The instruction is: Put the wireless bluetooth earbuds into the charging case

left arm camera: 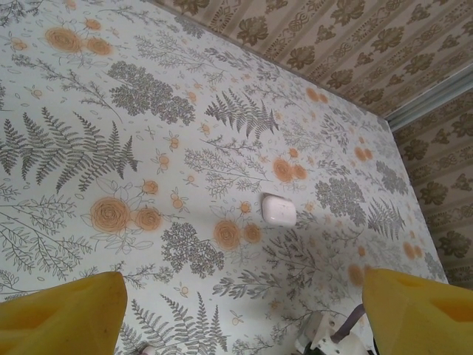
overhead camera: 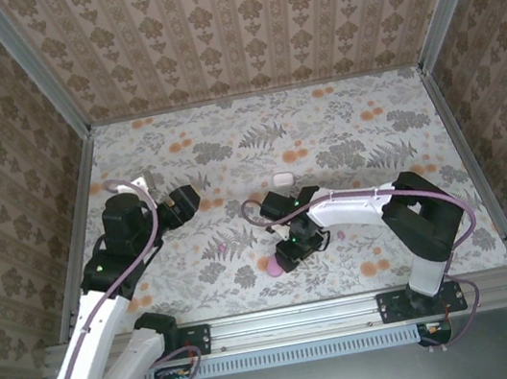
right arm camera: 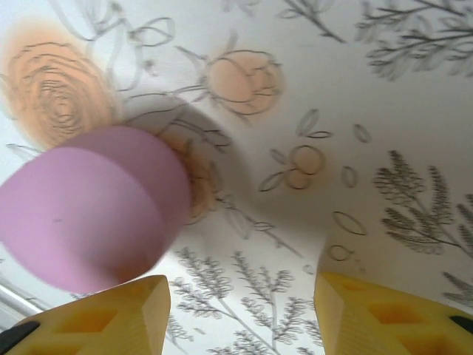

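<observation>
The right gripper (right arm camera: 242, 288), apart and empty (left gripper (left arm camera: 244, 285) too), is hovering off-centre, risking shoving the pink case (right arm camera: 89, 207) aside.

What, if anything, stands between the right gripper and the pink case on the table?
Nothing visible does. The pink case lies on the bare floral table just ahead of the open right gripper, off toward one finger rather than centred in the gap.
</observation>
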Robot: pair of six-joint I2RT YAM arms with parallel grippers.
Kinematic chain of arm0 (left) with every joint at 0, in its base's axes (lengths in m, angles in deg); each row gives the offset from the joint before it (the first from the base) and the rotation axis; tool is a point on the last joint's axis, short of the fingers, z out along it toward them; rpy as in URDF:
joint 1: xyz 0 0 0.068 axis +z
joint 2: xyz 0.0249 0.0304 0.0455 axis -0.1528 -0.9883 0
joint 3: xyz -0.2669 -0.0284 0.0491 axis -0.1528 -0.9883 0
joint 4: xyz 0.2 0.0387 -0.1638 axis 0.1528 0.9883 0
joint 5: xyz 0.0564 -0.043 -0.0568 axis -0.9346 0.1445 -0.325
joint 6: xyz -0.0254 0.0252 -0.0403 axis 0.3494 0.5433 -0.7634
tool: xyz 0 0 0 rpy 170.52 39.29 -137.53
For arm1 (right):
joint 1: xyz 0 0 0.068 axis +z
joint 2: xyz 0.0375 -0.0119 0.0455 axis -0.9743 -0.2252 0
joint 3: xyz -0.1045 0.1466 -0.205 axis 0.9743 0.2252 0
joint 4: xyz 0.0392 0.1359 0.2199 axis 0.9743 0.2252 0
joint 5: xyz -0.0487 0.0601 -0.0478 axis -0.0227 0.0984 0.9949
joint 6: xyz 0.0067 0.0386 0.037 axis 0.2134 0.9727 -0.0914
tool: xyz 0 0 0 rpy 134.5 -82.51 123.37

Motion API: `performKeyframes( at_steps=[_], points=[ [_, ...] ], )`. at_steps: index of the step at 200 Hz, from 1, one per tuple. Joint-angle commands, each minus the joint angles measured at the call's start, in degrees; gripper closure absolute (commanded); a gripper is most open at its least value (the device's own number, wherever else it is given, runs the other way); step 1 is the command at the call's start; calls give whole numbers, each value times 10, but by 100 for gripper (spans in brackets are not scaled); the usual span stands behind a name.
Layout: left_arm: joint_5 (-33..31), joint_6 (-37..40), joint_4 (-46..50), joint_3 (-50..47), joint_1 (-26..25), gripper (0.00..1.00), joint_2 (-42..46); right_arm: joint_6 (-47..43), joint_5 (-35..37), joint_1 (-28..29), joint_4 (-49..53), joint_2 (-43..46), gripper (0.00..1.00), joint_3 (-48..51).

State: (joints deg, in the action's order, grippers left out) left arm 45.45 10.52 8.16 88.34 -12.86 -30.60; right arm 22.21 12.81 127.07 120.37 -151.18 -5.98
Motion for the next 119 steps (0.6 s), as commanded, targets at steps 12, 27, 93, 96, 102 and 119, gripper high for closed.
performKeyframes(
  at_steps=[12, 27, 93, 96, 102, 119],
  points=[
    [4, -7, 8, 2, 2, 16, 19, -24, -45, 8, 0, -1, 42, -26],
    [1, -9, 10, -3, 3, 16, 26, -33, -52, 10, -18, 7, 41, -25],
    [-8, 0, 25, 10, 2, 16, 25, -189, 0, 11, -38, 44, 37, -33],
    [-9, 1, 26, 10, 3, 16, 26, -206, 3, 10, -44, 49, 37, -29],
    [-12, 2, 27, 9, 2, 16, 26, -249, 9, 10, -53, 56, 39, -18],
    [-16, 5, 31, 9, 2, 16, 29, -326, 37, 10, -42, 58, 39, -14]
  ],
)
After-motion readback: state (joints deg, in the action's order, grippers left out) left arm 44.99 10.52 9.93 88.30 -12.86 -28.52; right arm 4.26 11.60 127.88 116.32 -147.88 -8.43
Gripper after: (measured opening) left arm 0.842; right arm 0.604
